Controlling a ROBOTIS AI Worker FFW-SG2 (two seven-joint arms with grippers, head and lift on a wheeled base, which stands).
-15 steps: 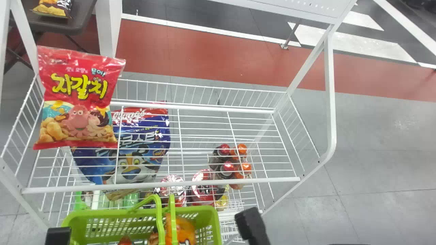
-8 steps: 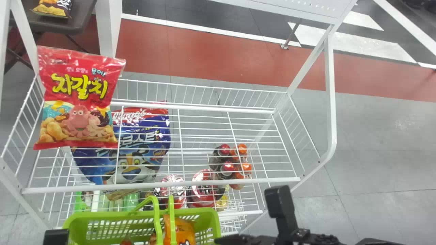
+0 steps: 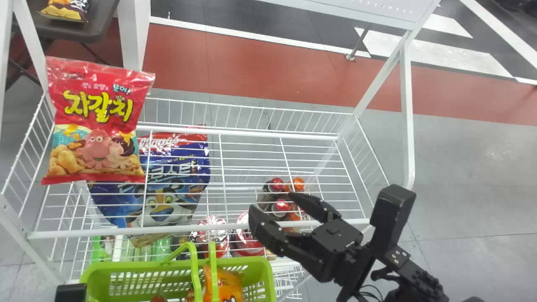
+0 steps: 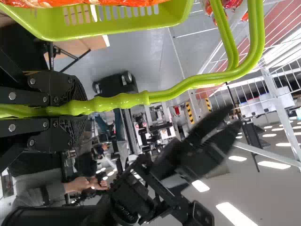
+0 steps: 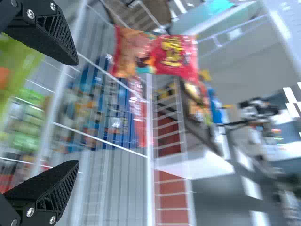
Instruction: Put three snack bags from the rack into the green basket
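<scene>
1. Nearest you, your left gripper (image 3: 70, 292) is beside the left end of the green basket (image 3: 126, 265). In the left wrist view, this left gripper (image 4: 77, 107) has its jaws closed around the basket's green handle (image 4: 120, 100).
2. Inside the basket, to the right of your left jaws, you have an orange snack bag (image 3: 223, 285), with parts of more packaging beside it.
3. Your right gripper (image 3: 272, 201) is near the front bar of the white wire rack (image 3: 293, 223), forward and right of the basket. Its jaws stand open, with the tips apart and pointing forward and left.
4. Below your right jaws, on a lower tier, you can see bottles with red and orange caps (image 3: 277, 184), and round red packages (image 3: 214, 235) to their left.
5. Farther left of your right jaws, a blue cereal bag (image 3: 163, 184) lies beneath the top tier's wires.
6. The red snack bag (image 3: 98, 121) stands upright at the left end of the top tier, well apart from your right jaws and forward of your left.
7. Farthest off, beyond that bag, another snack bag (image 3: 65, 10) lies on a dark bench (image 3: 98, 21).
</scene>
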